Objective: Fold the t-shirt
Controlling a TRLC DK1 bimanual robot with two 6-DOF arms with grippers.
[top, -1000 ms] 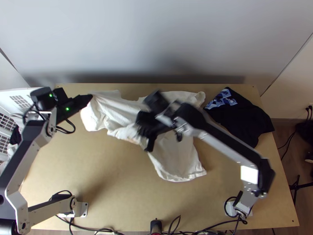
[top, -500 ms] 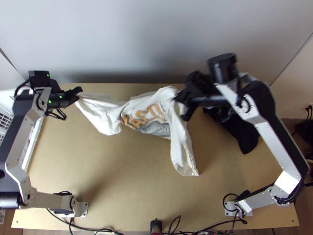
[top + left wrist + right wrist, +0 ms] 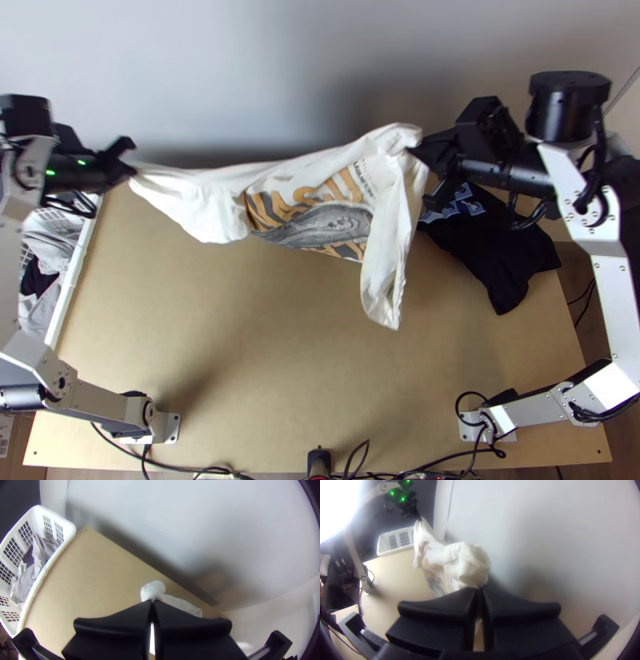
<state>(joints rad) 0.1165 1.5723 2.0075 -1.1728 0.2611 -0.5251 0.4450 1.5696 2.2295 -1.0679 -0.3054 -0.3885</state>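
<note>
Though the left gripper (image 3: 132,169) and right gripper (image 3: 414,152), both closed, pinch the t-shirt (image 3: 308,210) aloft — flattening and folding apparently remain.

Looks bright in the top view, with soft shadows low on the wall (image 3: 280,64) and a dim patch on the bench (image 3: 280,384) near the left arm's (image 3: 28,172) base. Smears faintly at that arm's upper end. Flares to white glare (image 3: 336,506) in the right wrist view's upper left corner. Bends straight edges and darkens at corners in both wrist views.
</note>
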